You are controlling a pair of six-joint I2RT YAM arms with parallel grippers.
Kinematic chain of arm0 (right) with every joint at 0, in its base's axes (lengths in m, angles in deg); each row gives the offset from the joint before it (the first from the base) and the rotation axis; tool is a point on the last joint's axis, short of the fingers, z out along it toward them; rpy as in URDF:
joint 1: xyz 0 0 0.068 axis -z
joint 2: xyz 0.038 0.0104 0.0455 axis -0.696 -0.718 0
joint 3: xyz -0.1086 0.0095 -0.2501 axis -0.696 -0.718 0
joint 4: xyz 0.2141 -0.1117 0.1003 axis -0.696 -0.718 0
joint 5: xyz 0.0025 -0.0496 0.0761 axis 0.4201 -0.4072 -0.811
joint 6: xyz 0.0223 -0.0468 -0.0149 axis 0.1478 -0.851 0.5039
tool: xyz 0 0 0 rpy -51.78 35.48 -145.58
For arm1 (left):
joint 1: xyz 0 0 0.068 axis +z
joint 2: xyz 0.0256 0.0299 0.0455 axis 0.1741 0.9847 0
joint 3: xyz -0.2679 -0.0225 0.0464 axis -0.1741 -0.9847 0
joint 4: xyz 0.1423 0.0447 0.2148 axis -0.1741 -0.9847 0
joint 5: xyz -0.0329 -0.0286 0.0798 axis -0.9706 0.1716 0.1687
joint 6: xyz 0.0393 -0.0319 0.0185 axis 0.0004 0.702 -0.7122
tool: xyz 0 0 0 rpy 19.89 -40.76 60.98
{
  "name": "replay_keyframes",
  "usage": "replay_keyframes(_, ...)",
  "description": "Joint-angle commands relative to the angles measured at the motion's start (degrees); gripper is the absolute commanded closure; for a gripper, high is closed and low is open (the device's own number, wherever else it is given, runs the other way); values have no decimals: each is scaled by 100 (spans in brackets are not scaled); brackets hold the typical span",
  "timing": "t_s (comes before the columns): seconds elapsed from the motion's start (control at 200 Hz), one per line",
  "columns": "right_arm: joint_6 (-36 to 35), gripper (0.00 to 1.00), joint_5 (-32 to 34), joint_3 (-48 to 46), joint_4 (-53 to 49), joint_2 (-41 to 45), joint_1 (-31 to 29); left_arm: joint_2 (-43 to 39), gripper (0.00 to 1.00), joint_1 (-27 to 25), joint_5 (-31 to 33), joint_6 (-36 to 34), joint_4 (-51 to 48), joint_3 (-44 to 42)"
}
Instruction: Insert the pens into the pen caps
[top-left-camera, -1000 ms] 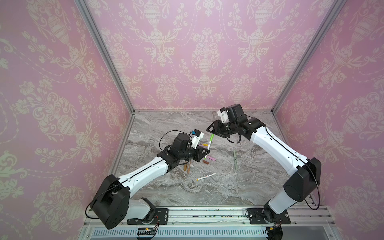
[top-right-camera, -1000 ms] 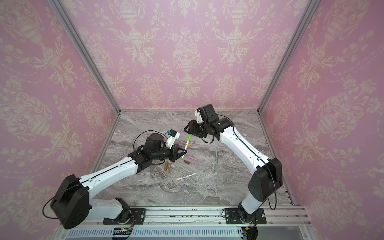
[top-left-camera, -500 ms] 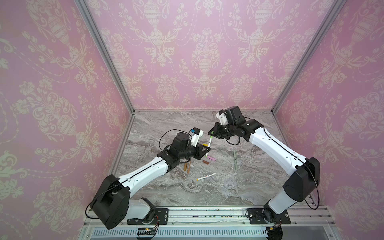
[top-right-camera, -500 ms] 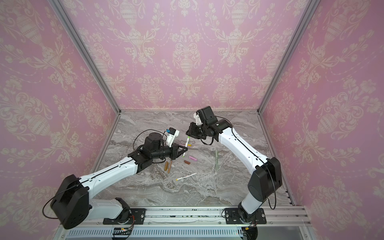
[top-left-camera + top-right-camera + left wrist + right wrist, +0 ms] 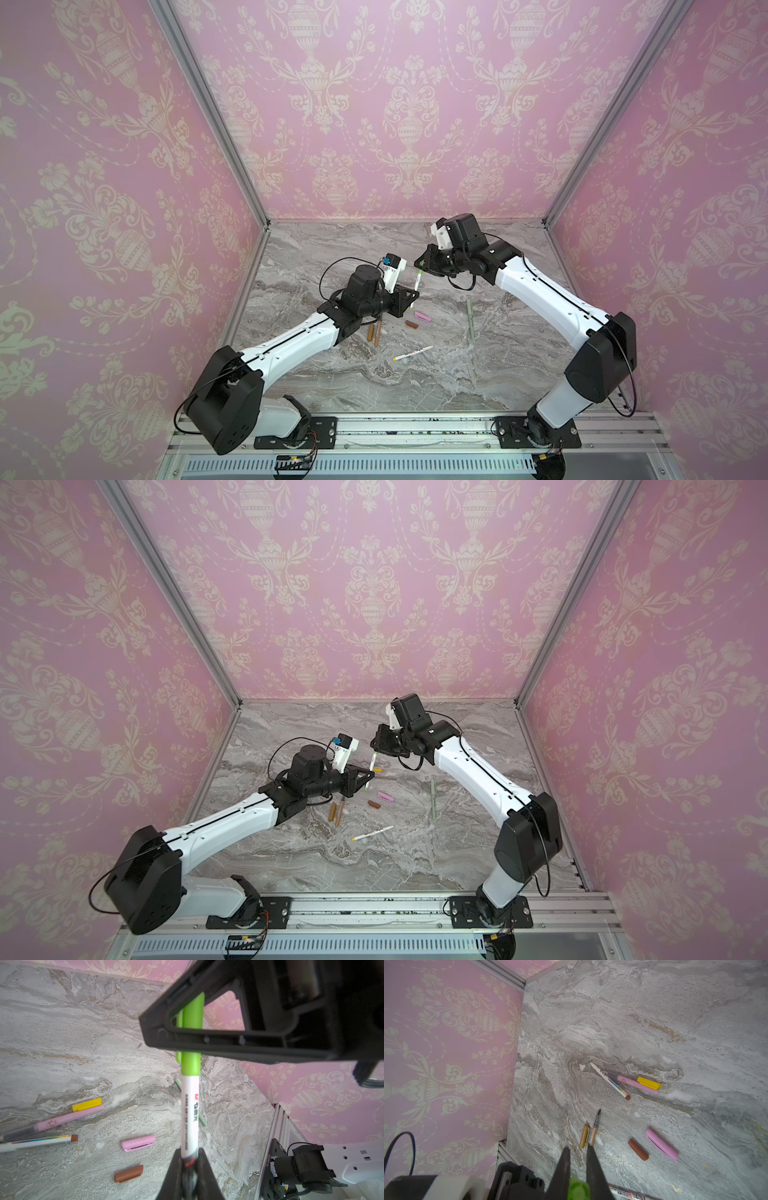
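The left claw [image 5: 189, 1152] pinches the light, stiff white-barrelled pen [image 5: 190, 1113] low on its barrel; the right claw [image 5: 578, 1147] clamps the slick bright green cap [image 5: 191, 1061], seemingly seated.

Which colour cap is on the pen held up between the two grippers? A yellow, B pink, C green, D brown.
C: the green cap sits over the end of the white pen.
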Motion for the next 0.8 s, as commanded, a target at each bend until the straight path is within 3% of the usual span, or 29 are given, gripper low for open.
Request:
replay_keyframes(0.0, 446, 100, -926, -649, -510, -139, -697, 99, 100, 50, 650, -469, 1591, 810)
replay_keyframes(0.295, 864, 100, -1011, -1408, -113, -134, -1143, 337, 100, 147, 698, -843, 2066, 1386)
replay_keyframes(0.796, 621, 100, -757, -244, -214, -145, -550, -7, 100, 151, 616, -438, 1603, 639)
